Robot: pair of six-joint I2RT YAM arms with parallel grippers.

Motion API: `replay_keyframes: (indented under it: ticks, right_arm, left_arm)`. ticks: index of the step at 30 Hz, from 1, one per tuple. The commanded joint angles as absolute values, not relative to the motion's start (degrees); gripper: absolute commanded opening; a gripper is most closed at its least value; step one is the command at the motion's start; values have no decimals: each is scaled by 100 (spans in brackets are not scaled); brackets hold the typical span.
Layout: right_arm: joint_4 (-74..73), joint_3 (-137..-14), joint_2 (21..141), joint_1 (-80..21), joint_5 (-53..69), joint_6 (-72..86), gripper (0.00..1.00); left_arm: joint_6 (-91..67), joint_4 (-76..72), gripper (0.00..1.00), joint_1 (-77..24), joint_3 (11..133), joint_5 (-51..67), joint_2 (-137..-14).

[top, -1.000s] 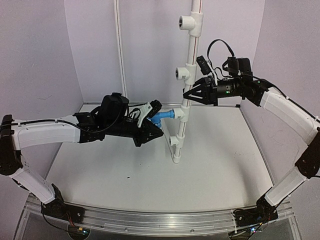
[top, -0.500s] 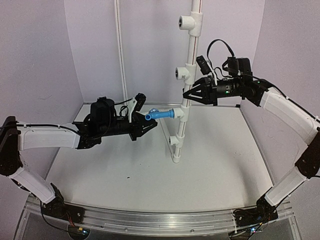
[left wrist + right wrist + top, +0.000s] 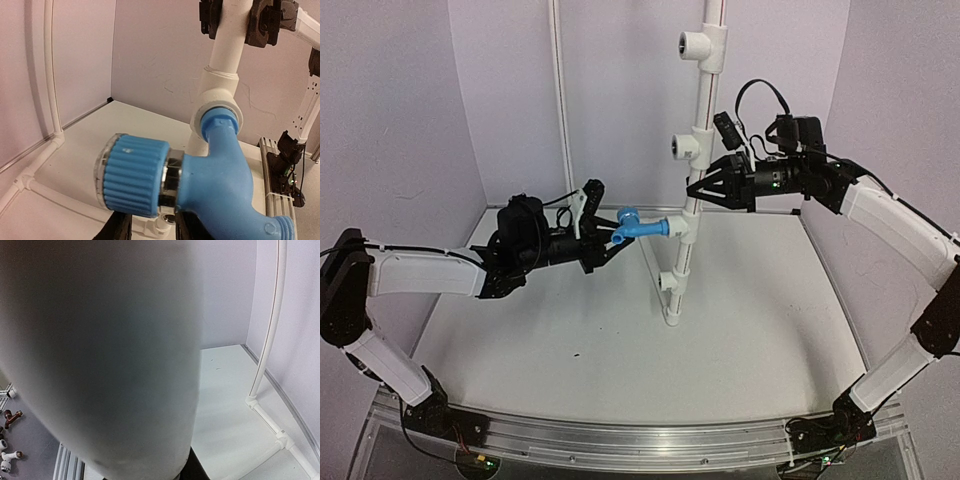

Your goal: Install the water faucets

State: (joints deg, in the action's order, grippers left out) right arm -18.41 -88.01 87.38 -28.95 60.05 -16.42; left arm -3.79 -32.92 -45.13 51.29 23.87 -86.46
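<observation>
Faucet [image 3: 642, 229] in blue plastic juts sideways from a fitting [image 3: 686, 228] on the upright white pipe [image 3: 707, 95], well above the table [image 3: 750, 330]. Our left jaws stand just short of its ribbed knob [image 3: 132, 175], parted and holding nothing; from the left wrist we see the two fingertips [image 3: 120, 231] below the knob and clear of it. Our right jaws are closed on the white pipe a little above that fitting, bracing it. We judge the faucet to be started in the fitting but perhaps not yet snug, so the step in hand looks like a fresh grip for another turn. To do it well we would come in straight along the faucet's length and close squarely on the body rather than the knob alone, since the knob may spin by itself. We would then turn about the line of the thread, never across it, so the joint does not bind. The right hold should not slacken, or the pipe may twist with us. Farther out, a second fitting [image 3: 682, 148] higher on the pipe shows an open mouth.
</observation>
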Motion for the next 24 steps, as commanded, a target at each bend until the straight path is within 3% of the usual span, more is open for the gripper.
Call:
replay_keyframes:
  ticks: [1, 24]
  right_arm:
    - [-2725, -8634, 8635, -2866, 5993, -836, 0]
    - [-2725, -8642, 8679, -2867, 5994, -826, 0]
  left_arm:
    - [-281, -4110, 30, -4285, 5149, 2719, -8521]
    - [242, -3923, 34, -3927, 5953, 3902, -8696]
